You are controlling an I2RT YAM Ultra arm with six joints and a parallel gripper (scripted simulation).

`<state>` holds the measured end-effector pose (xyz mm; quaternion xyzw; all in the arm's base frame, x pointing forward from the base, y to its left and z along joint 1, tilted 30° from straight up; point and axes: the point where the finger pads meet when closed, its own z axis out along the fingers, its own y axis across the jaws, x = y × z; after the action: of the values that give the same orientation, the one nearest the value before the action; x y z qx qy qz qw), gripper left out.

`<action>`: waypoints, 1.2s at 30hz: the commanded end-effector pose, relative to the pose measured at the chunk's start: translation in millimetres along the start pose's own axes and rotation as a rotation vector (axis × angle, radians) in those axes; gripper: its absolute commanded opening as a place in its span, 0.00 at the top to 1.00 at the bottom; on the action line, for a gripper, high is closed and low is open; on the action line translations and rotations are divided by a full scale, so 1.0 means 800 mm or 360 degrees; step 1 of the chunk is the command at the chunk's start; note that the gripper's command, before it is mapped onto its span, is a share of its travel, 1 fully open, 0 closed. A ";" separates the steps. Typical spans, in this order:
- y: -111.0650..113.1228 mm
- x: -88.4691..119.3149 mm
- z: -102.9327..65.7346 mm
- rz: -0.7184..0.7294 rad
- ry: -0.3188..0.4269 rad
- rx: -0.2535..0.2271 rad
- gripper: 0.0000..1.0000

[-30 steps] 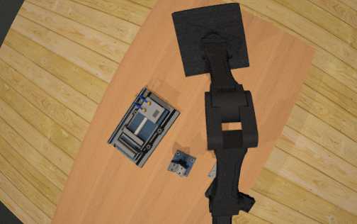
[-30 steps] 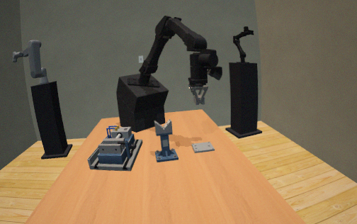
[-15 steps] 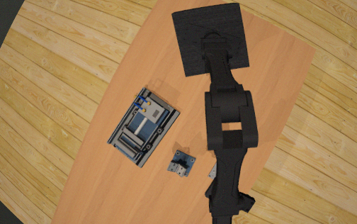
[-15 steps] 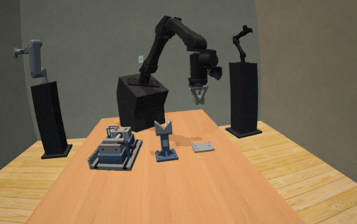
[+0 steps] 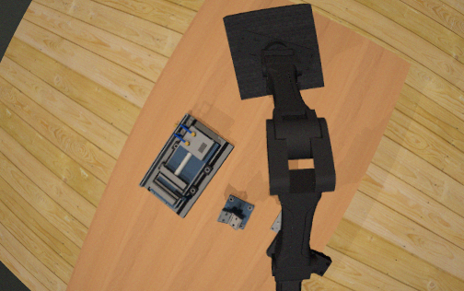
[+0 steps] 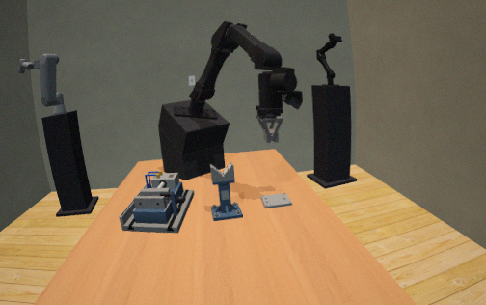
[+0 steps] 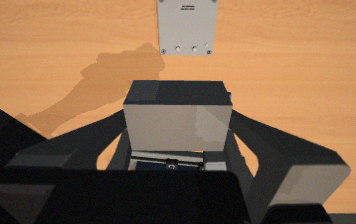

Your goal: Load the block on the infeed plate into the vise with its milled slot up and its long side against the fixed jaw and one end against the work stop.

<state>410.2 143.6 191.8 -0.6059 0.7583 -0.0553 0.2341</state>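
Holding block point(image 7: 177, 125) betw. fingers of gripper point(image 6: 271, 140) point(image 7: 177, 127), raised above worktop point(image 5: 184, 249) point(image 6: 217, 270) point(image 7: 300, 75); slot not visible. Plate point(image 5: 277, 221) point(image 6: 277, 200) point(image 7: 187, 27) mostly hidden under arm in top view, cut off in wrist view.

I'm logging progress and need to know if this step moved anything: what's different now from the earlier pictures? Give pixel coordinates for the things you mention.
Only the two background arms visibly changed pose. The gripper point(image 6: 272, 139) point(image 7: 177, 112) hangs where it did, now shut on the part point(image 7: 167, 92); no earlier wrist view shows that grip. Vise point(image 5: 203, 147) point(image 6: 153, 213) point(image 7: 150, 166), V-block point(image 5: 247, 208) point(image 6: 225, 195) and infeed plate point(image 5: 275, 224) point(image 6: 276, 201) point(image 7: 188, 30) stayed put.
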 end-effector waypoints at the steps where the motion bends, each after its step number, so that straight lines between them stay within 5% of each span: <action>1: -0.018 -0.007 -0.038 0.0001 -0.0071 0.0097 1.00; 25: -0.023 0.002 -0.037 -0.0009 -0.0069 0.0099 1.00; 36: -0.038 0.025 -0.034 -0.0030 -0.0067 0.0111 1.00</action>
<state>418.0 118.8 192.1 -0.6059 0.7577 -0.0589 0.2352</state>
